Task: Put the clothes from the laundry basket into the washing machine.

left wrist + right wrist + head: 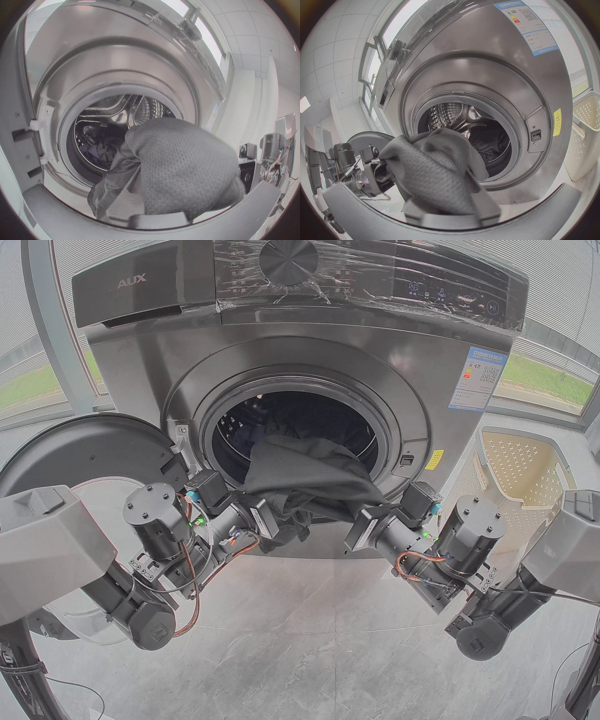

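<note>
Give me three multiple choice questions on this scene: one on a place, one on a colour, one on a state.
1. Where does the laundry basket stand?
A. on the robot's right of the washing machine
B. on top of it
C. on the robot's left of it
2. What colour is the garment hanging from the drum?
A. red
B. dark grey
C. white
3. The machine's door is:
A. shut
B. removed
C. swung open
Answers: 1 A, it stands by the machine's right side; 2 B, the cloth is dark grey; 3 C, the drum is exposed.

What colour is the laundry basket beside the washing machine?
The laundry basket is cream with cut-out holes, best seen in the head view.
</note>
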Tool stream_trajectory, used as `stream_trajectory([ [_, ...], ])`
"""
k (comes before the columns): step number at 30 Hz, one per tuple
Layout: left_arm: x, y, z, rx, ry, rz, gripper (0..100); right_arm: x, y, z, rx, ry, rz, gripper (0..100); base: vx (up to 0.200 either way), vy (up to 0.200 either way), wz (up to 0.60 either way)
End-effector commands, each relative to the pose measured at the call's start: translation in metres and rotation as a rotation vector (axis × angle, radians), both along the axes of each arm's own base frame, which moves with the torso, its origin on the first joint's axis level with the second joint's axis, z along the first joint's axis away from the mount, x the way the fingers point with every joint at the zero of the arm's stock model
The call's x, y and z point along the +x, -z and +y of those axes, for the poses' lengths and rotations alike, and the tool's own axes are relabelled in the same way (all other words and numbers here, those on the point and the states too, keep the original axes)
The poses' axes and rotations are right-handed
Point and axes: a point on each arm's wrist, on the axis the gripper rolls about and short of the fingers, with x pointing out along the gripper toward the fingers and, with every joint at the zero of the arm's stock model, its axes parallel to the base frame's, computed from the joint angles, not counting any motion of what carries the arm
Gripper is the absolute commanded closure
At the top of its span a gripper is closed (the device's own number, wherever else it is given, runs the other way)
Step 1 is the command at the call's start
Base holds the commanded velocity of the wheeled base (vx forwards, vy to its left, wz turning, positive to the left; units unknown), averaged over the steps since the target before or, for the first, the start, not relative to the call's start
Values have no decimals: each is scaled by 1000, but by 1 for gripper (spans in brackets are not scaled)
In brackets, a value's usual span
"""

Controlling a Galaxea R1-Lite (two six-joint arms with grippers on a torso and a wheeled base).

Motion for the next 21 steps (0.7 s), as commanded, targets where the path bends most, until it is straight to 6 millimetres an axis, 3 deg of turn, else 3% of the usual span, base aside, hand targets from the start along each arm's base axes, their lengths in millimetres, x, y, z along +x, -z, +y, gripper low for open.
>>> stream_trajectory([
  [1, -12, -22, 8, -32, 0, -44, 100, -14, -3, -6, -12, -29, 8, 0, 0, 0, 0],
  [7, -37, -33, 32, -31, -6, -41, 100, -59, -2, -20, -117, -103, 22, 0, 0, 0, 0],
  [12, -43, -15, 34, 21, -11, 18, 100, -77, 24, -44, -253, -124, 101, 0, 0, 0, 0],
  [16, -43, -13, 36, 24, -15, 23, 100, -79, 33, -52, -286, -109, 138, 0, 0, 0, 0],
  [21, -51, -7, 36, 43, -1, 49, 100, -60, 34, -67, -279, -20, 150, 0, 0, 0, 0],
])
